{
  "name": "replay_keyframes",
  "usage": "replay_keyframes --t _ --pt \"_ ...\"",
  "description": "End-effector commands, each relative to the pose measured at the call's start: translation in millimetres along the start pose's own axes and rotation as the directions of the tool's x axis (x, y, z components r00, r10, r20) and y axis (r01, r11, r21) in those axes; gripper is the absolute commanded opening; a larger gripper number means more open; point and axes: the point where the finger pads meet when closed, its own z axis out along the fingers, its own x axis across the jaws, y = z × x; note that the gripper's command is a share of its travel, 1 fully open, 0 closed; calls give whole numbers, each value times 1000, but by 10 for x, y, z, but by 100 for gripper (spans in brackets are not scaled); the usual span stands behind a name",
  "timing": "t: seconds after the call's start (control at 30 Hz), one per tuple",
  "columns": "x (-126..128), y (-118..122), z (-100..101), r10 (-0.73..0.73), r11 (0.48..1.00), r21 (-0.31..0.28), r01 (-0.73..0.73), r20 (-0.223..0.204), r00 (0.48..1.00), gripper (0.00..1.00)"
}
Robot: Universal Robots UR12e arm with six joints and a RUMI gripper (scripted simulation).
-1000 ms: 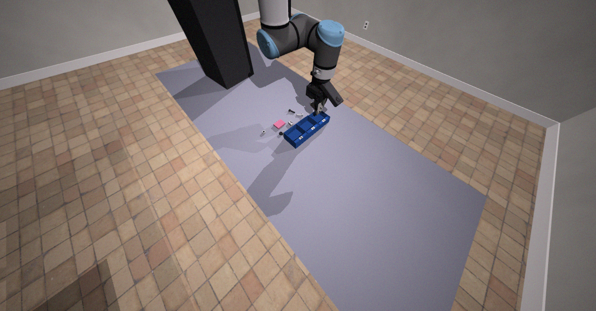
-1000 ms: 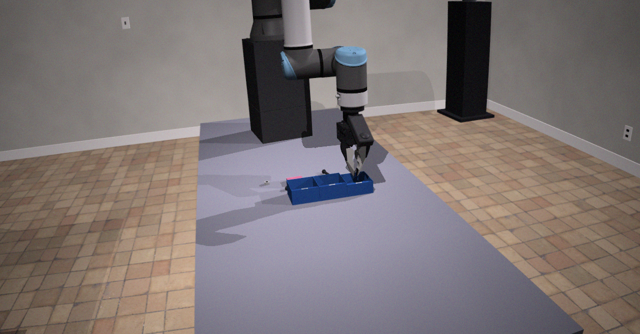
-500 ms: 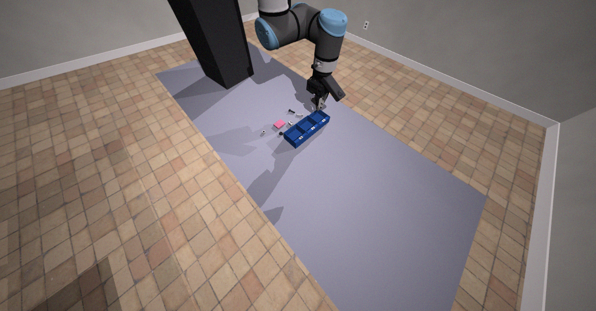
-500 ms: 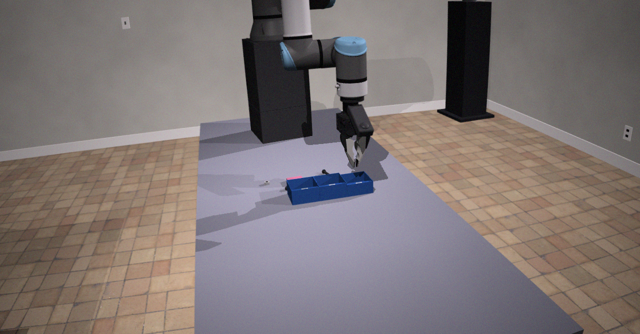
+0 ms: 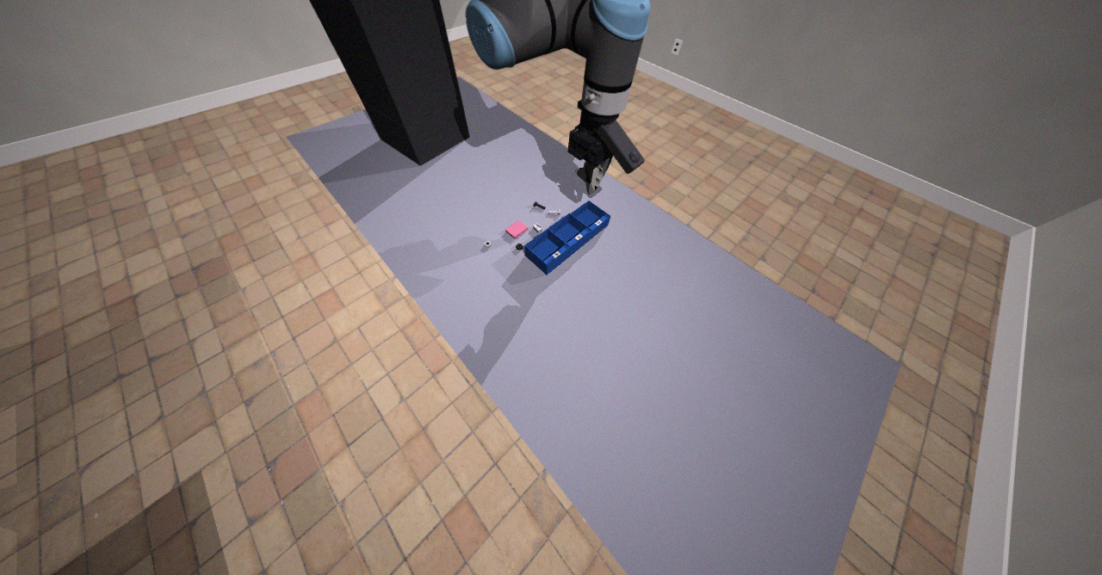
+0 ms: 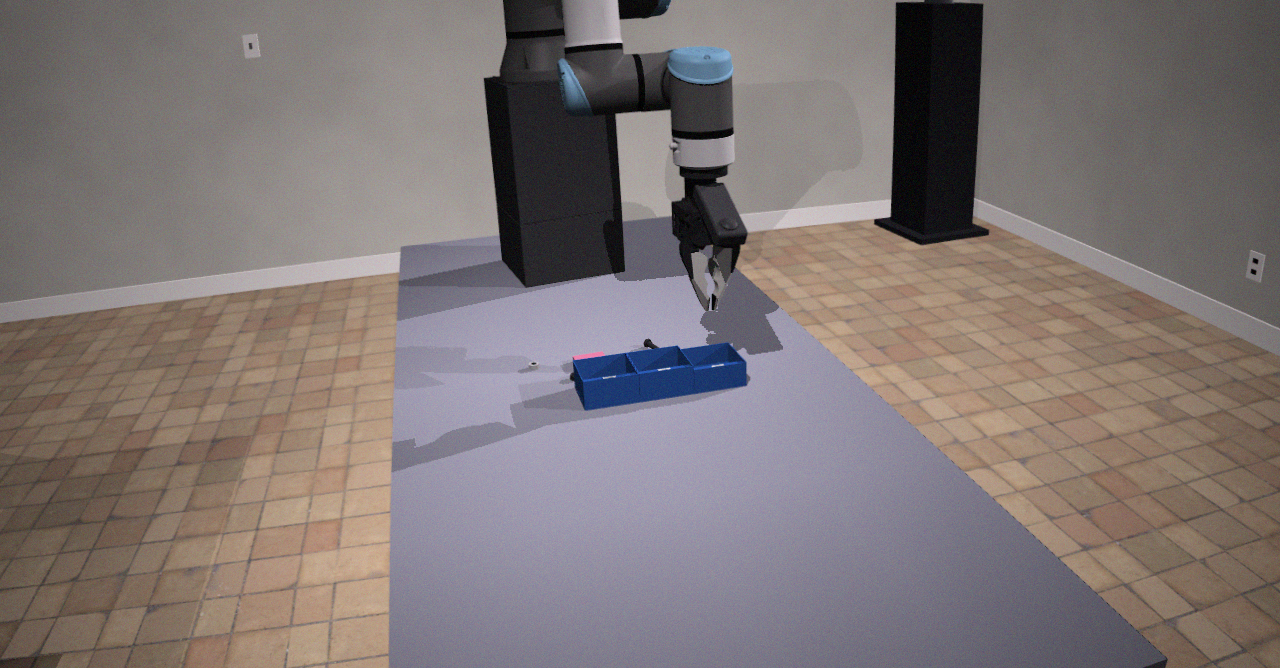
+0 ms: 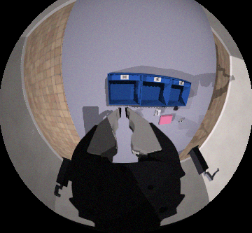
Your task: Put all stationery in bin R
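Beside three bins (image 5: 567, 237), one eraser (image 5: 515, 228)

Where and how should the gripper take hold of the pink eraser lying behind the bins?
The pink eraser lies flat on the mat, apart from the blue bins. Come straight down, pinching its two shorter-spaced side edges. The gripper is shut and empty, so it must open first.

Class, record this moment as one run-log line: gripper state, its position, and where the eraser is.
gripper: shut, holding nothing | position: above the blue bins' end, behind it | pink eraser: on the mat, outside the bins
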Motion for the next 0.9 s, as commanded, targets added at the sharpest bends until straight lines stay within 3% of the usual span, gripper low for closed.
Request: replay_keyframes --t 0.0,0.27,0.73,0.77,0.87 --pt "1 -5 -307 0 1000 1 0 0 1000 4" --pt "1 -5 -969 0 1000 1 0 0 1000 4" --pt "1 -6 -969 0 1000 1 0 0 1000 4" --pt "53 28 -913 50 999 1 -50 0 999 24" --pt "208 131 -746 183 983 0 -183 0 983 24"
